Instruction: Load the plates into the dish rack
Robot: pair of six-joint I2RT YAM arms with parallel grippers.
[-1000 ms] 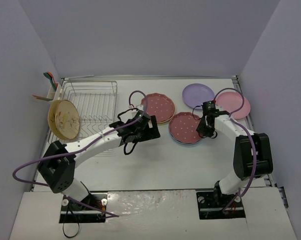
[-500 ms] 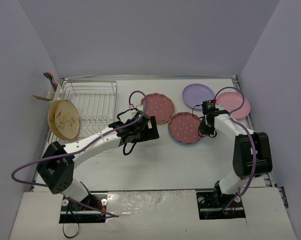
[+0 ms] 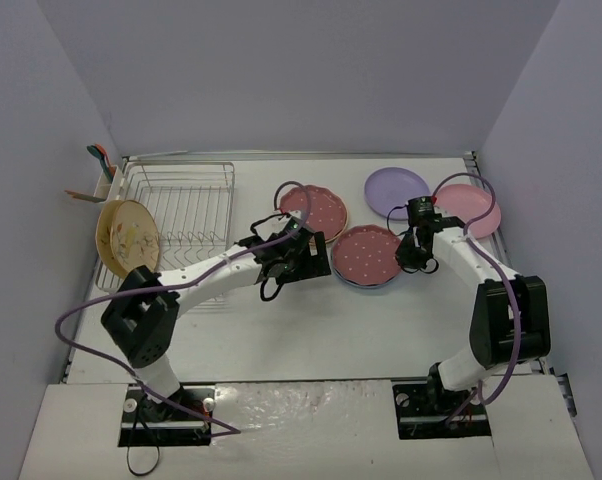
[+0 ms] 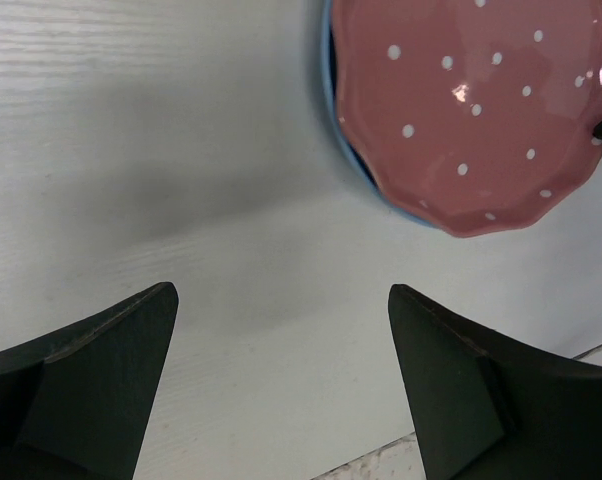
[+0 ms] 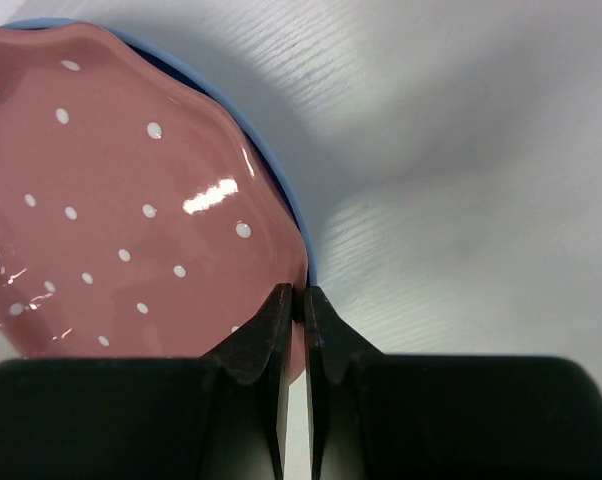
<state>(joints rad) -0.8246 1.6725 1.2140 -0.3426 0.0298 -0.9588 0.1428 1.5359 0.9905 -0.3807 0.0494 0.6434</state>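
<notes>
Since 1 second earlier, the left arm had swung rightward, away from the dish rack (image 3: 176,205), and the right hand had clamped down. 1 tan floral plate (image 3: 128,237) leaned at the rack's left edge, a second plate right behind it.

Just right of the rack, the left hand (image 3: 298,257) hovered over the table (image 3: 311,330), fingers spread wide and holding nothing. Beyond it lay a rear speckled plate (image 3: 316,208), then a dark pink speckled plate (image 3: 369,255) stacked on a blue plate (image 3: 353,284). Further from the rack sat a lilac plate (image 3: 397,188) and a light pink plate (image 3: 468,210).

Between those 2 groups, the right hand (image 3: 418,256) had its fingers pinched fully together on the dark pink speckled plate's right rim.

The step looked like tipping that plate up for the left hand to take. Doing it well would mean:
- raising the rim slowly so the blue plate stays put;
- keeping the pinch past the scalloped lip;
- letting go only once the left fingers straddle the opposite edge.
</notes>
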